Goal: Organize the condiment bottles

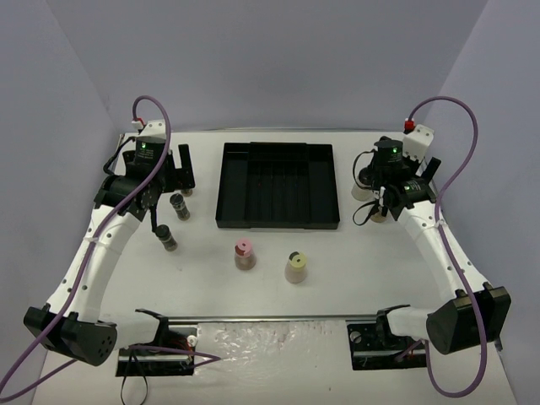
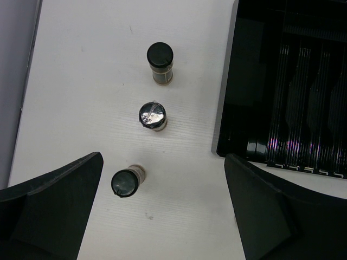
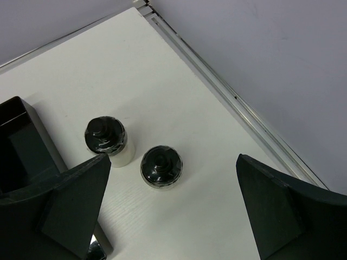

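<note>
A brownish bottle with a pink cap [image 1: 244,254] and a pale yellow bottle with a yellow cap [image 1: 295,267] stand in front of the black ribbed tray [image 1: 232,181]. Three dark bottles stand left of the tray; the left wrist view shows them in a row: far [image 2: 160,62], middle [image 2: 152,116] and near [image 2: 127,181]. My left gripper [image 2: 162,216] is open above them, empty. Two black-capped bottles [image 3: 105,141] [image 3: 161,166] stand right of the tray. My right gripper [image 3: 173,211] is open above them, empty.
The tray's right corner [image 3: 21,141] shows at the left of the right wrist view. The table's metal edge rail [image 3: 227,92] runs just beyond the two right bottles. Both arm bases and mounting plates sit at the near edge [image 1: 278,337].
</note>
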Robot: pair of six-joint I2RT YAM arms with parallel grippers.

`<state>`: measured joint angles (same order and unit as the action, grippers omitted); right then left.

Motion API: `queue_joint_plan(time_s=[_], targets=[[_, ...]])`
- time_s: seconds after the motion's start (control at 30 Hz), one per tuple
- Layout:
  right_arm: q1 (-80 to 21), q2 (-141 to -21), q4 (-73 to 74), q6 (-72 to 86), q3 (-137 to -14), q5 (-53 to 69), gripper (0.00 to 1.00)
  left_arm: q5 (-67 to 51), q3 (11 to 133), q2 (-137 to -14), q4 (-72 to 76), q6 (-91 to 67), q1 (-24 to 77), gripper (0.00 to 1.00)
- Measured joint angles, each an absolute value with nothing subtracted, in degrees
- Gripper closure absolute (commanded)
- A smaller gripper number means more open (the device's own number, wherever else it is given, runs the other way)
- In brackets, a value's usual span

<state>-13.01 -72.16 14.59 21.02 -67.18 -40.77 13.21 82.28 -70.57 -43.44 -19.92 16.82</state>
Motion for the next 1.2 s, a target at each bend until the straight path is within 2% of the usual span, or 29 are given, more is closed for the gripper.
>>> queue_joint_plan(time_s=[1.2], targets=[[-10.88,-72.18,14.84,23.51,-63.51,-39.61,0.00,13.08,82.28,-70.91,-43.42,-19.73,16.82,0.07]])
